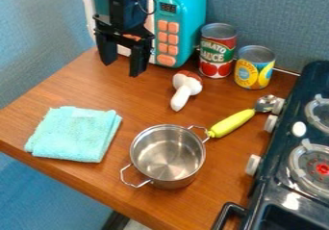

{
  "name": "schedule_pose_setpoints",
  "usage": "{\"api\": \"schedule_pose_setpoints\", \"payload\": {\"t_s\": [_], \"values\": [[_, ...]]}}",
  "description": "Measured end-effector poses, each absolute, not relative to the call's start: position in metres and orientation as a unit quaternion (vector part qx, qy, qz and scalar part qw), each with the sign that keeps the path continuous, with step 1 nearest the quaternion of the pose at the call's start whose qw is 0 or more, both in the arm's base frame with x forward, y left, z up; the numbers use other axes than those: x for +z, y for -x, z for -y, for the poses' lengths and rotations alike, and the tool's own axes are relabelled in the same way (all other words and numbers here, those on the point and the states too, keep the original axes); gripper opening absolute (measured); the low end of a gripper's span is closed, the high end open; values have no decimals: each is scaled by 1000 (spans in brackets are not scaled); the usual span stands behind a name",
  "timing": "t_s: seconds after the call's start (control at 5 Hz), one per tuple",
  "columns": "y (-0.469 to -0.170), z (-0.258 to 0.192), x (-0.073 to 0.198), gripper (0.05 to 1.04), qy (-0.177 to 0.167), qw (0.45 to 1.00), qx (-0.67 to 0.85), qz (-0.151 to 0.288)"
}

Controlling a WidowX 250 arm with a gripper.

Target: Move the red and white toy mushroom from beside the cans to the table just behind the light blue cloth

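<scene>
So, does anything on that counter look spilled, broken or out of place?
Nothing stands out. The metal pot sits upright, the red-labelled can and yellow-labelled can stand straight, and the turquoise cloth lies folded, with no spill in sight. The mushroom-shaped toy lies on its side, but looks undamaged.

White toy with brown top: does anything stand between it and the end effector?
Nothing visible stands between the end effector and the white toy; the red can and yellow can stand beyond it.

Shiny metal pot point(168, 158), fluffy cloth point(75, 134), glossy wood counter point(212, 195)
</scene>
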State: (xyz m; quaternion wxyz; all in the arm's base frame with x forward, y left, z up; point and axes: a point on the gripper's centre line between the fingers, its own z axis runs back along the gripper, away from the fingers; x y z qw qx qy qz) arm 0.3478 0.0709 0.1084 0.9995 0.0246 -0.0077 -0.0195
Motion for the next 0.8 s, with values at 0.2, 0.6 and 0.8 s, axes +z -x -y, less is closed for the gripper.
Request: {"api": "schedule_pose_setpoints", "payload": {"t_s": [0.2,0.6,0.8], "values": [[-345,-70,95,1000,-19,1000,-19,-12],[-363,-21,85,1000,10,999,-24,40],[-369,-12,82,1000,15,999,-16,33]]}}
